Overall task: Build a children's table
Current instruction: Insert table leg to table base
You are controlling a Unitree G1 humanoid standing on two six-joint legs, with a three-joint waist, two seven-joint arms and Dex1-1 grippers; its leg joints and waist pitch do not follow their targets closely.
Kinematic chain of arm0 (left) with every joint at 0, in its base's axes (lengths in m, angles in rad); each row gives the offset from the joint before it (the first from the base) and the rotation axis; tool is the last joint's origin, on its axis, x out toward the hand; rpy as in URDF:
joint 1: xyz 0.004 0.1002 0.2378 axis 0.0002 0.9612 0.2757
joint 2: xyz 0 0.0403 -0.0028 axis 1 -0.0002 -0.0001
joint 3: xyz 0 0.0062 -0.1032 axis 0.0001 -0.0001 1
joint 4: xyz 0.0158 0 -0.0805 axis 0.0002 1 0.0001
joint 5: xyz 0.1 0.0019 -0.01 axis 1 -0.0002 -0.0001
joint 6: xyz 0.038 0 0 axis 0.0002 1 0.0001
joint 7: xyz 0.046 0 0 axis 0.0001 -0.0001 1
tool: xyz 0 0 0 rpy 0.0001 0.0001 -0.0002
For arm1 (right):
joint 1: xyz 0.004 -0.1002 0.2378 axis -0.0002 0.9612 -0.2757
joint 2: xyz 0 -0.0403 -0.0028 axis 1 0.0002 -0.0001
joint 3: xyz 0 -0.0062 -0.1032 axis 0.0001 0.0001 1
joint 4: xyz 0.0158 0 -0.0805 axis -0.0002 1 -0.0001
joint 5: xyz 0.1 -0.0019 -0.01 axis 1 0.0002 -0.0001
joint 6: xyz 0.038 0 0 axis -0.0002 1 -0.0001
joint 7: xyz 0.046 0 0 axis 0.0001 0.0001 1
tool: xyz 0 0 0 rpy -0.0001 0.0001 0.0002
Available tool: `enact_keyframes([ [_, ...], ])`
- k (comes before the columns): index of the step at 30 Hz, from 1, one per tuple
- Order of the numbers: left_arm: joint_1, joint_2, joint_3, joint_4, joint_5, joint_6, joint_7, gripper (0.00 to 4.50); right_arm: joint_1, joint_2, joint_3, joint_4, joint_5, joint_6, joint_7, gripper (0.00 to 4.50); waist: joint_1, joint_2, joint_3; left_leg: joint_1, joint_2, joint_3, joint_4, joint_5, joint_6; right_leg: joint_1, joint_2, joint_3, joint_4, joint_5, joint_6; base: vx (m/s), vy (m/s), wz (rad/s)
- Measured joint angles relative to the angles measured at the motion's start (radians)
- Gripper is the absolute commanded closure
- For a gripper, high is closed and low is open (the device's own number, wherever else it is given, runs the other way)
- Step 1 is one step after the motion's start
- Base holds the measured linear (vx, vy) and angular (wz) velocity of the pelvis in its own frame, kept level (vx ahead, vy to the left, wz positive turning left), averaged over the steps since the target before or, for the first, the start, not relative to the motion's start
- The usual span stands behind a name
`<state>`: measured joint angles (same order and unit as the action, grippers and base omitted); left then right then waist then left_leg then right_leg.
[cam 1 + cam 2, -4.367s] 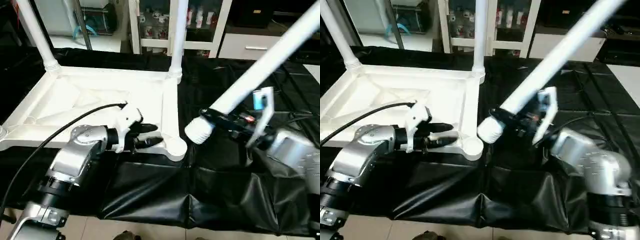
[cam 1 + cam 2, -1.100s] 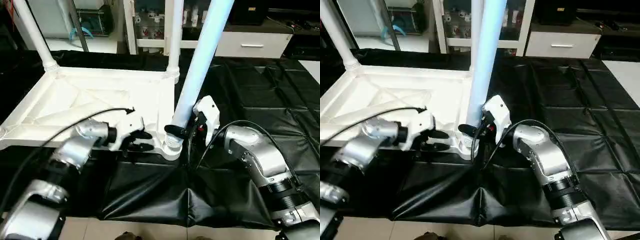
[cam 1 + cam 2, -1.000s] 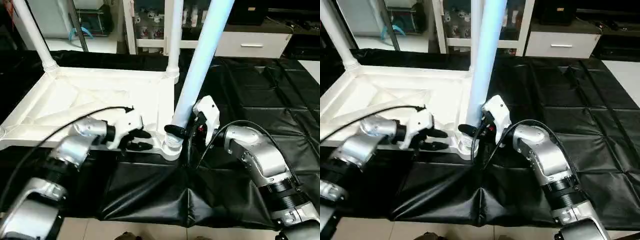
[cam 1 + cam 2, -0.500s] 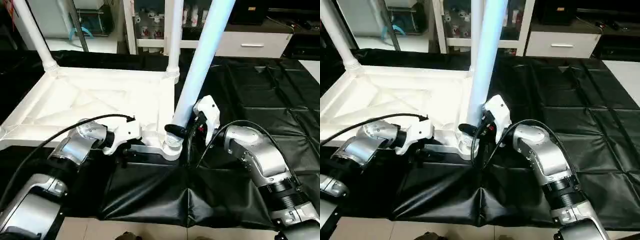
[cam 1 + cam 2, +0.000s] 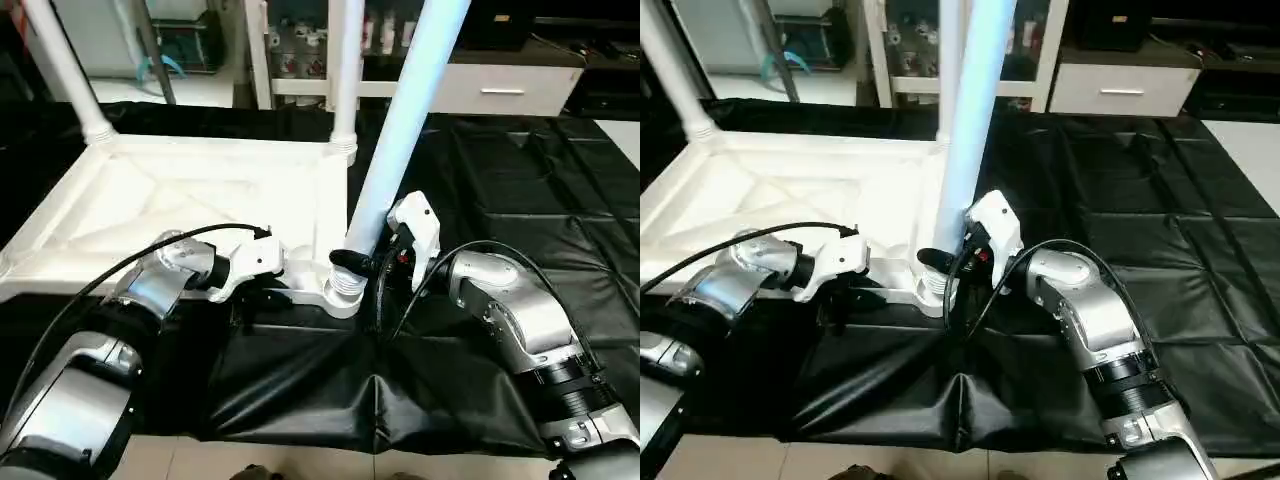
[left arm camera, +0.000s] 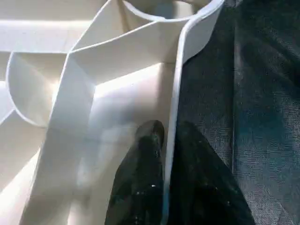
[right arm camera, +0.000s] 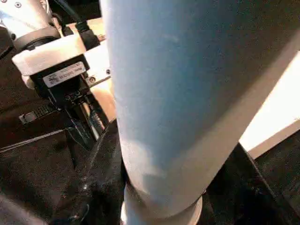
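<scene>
White plastic is in view throughout: the tabletop (image 5: 190,210) lies underside up on the black cover (image 5: 520,180), ribs showing. Two legs (image 5: 340,70) are already standing in its far corner sockets.

The step in hand is judged to be seating a third leg (image 5: 400,130) in the near socket (image 5: 342,290). The right gripper (image 5: 360,265) is closed around this leg just above the socket. The left gripper (image 6: 164,154) is pinched on the tabletop's near rim beside that socket, one finger (image 6: 143,159) inside the wall and one outside.

For a sound result, the rim should be held down firmly while the leg is brought square to the socket and pressed straight along its own length; a skewed push is likely to jam or lift the tabletop.

The leg's long axis runs nearly upright, leaning slightly away from the tabletop at its upper end. Its collared foot points down into the socket.
</scene>
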<state>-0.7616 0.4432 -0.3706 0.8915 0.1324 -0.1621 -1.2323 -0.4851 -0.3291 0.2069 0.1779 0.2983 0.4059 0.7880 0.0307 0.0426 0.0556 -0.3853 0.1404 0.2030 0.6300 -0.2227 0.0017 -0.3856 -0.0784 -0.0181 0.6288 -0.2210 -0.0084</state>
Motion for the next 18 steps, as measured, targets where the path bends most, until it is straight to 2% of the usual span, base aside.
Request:
enact_keyframes([
  [2, -0.002, -0.006, -0.001, 0.000, 0.001, -0.003, -0.019, 4.40, 0.000, 0.000, -0.001, 0.000, 0.000, 0.000, 0.003, 2.64, 0.000, 0.000, 0.000, 0.000, 0.000, 0.000, -0.001, 0.000, 0.000, 0.000, 0.000, 0.000, -0.001, 0.000, 0.000, 0.000, 0.000, 0.00],
  [10, 0.024, -0.018, -0.003, -0.061, 0.001, 0.030, -0.019, 4.48, -0.007, 0.000, 0.002, 0.003, -0.019, -0.004, 0.015, 2.64, 0.002, 0.003, -0.001, 0.000, 0.000, 0.001, -0.003, 0.000, 0.000, 0.000, 0.000, 0.000, -0.002, 0.000, 0.000, 0.000, 0.000, 0.00],
  [18, 0.059, -0.029, 0.000, -0.129, 0.005, 0.066, 0.002, 4.48, -0.041, -0.014, 0.049, 0.026, -0.076, -0.034, 0.028, 2.64, 0.002, 0.004, -0.002, 0.001, 0.000, 0.001, -0.003, 0.000, 0.001, 0.000, 0.000, 0.001, -0.002, 0.000, 0.000, 0.000, 0.000, 0.00],
])
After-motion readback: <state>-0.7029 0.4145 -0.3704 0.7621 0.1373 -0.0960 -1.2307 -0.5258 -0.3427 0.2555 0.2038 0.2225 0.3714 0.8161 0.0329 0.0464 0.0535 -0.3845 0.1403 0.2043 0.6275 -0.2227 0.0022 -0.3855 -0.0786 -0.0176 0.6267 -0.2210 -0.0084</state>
